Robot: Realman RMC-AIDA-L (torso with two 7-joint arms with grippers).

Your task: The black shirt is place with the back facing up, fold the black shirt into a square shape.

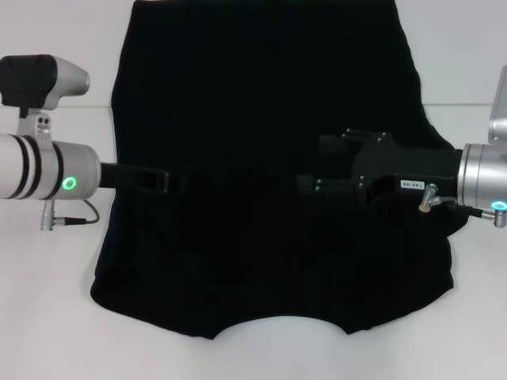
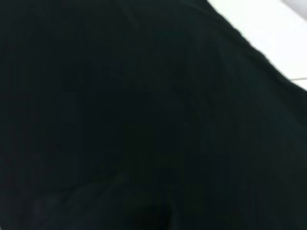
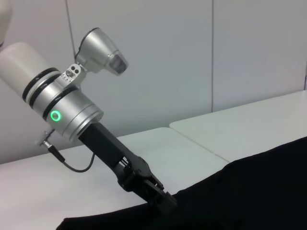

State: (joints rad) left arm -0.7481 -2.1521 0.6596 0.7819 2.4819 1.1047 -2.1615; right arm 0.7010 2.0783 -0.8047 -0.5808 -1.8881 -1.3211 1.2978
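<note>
The head camera looks down and forward from above, taking in the whole black shirt [image 1: 269,198] on the white table [image 1: 47,317], with arms entering from 9 and 3 o'clock. The left wrist camera sits very close over the fabric [image 2: 144,120], nearly filling its view, table peeking at 1 o'clock. The right wrist camera looks low across the table toward the left gripper [image 3: 165,203] and the wall [image 3: 168,57]. All three share the shirt.
</note>
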